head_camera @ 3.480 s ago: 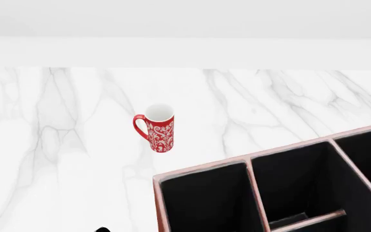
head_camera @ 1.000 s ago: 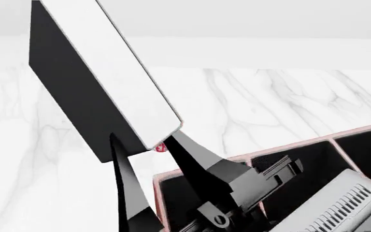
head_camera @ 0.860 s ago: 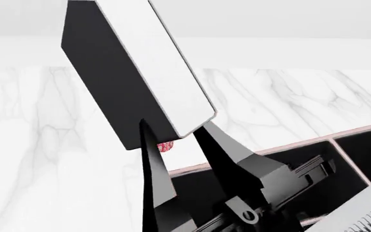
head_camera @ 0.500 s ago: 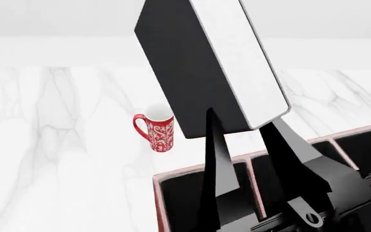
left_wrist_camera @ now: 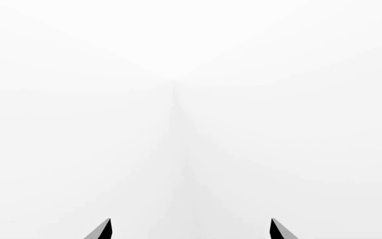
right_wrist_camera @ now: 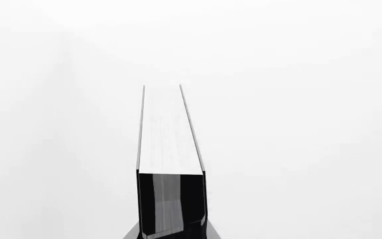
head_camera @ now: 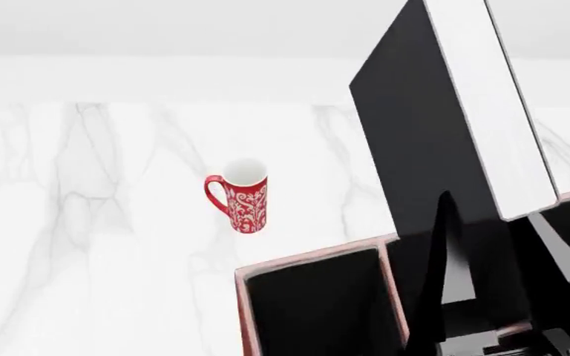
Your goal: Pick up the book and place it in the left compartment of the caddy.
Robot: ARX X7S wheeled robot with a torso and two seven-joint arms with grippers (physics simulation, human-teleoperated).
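Note:
The black book [head_camera: 433, 141] with white page edges is held nearly upright in my right gripper [head_camera: 490, 209], which is shut on its lower end. It hangs above the reddish-brown caddy [head_camera: 310, 258], over the bay to the right of the left compartment [head_camera: 315, 311], which shows only black lining. In the right wrist view the book [right_wrist_camera: 169, 134] stands out from the right gripper [right_wrist_camera: 172, 234], page edges facing the camera. My left gripper [left_wrist_camera: 189, 230] is open and empty, facing a white wall corner; it does not show in the head view.
A red patterned mug [head_camera: 246, 196] stands on the white marble table [head_camera: 87, 222], just beyond the left end of the caddy. A white wall runs behind the table. The right arm covers the caddy's right bays.
The book, held in my right gripper, has swung from the upper left across to the right, over the caddy, and stands more upright. The mug is uncovered again.

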